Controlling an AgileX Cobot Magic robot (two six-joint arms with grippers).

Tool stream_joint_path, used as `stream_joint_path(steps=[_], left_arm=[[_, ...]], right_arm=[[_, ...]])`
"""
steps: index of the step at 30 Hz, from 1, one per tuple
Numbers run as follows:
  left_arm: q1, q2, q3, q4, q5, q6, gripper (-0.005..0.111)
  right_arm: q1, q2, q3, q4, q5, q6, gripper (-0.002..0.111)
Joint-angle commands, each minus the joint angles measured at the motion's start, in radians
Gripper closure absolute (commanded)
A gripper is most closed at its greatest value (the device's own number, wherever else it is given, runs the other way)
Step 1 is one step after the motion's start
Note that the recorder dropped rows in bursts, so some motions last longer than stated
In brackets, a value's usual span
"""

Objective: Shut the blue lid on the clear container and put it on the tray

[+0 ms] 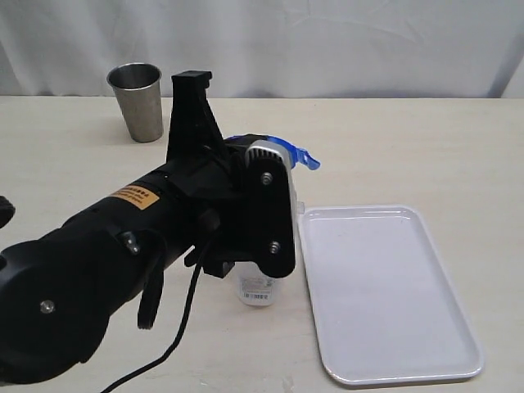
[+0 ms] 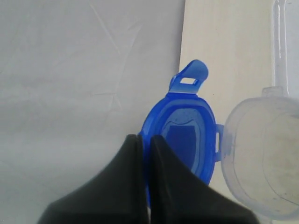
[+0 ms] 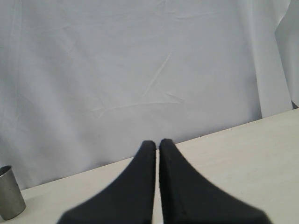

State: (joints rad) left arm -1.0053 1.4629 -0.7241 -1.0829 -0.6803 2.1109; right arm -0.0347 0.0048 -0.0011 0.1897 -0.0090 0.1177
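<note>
While my left fingers (image 2: 133,149) press together at the bright-blue plastic lid (image 2: 187,135), open beside the clear plastic container (image 2: 261,154), my right fingers (image 3: 147,156) are closed, empty.

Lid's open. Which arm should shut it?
Left. The left gripper, shut, sits right by the blue lid, which hangs open beside the mouth of the clear container. The right gripper, also shut, faces the backdrop, with only the steel cup in its view.
</note>
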Motion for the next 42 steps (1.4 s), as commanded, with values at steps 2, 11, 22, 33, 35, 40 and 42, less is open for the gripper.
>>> stream_joint_path(steps=[2, 11, 22, 33, 35, 40, 42], left_arm=[[-0.042, -0.004, 0.001, -0.024, -0.058, 0.032, 0.107], [-0.060, -0.004, 0.001, -0.072, -0.059, 0.032, 0.107], [-0.060, -0.004, 0.002, -0.091, -0.059, 0.032, 0.107], [-0.060, -0.004, 0.002, -0.108, 0.000, 0.032, 0.107], [-0.060, -0.004, 0.002, -0.114, 0.015, 0.032, 0.107], [-0.065, -0.004, 0.002, -0.151, 0.018, 0.032, 0.107], [-0.076, -0.004, 0.002, -0.159, 0.027, 0.032, 0.107]], right_arm=[[0.003, -0.005, 0.001, -0.006, -0.004, -0.009, 0.104], [0.003, -0.005, 0.001, -0.006, -0.001, -0.009, 0.104], [0.003, -0.005, 0.001, -0.006, 0.018, -0.009, 0.104], [0.003, -0.005, 0.001, -0.006, 0.018, -0.019, 0.104], [0.003, -0.005, 0.001, -0.006, 0.018, -0.019, 0.104], [0.003, -0.005, 0.001, -0.006, 0.018, -0.027, 0.104], [0.003, -0.005, 0.001, -0.006, 0.018, -0.027, 0.104]])
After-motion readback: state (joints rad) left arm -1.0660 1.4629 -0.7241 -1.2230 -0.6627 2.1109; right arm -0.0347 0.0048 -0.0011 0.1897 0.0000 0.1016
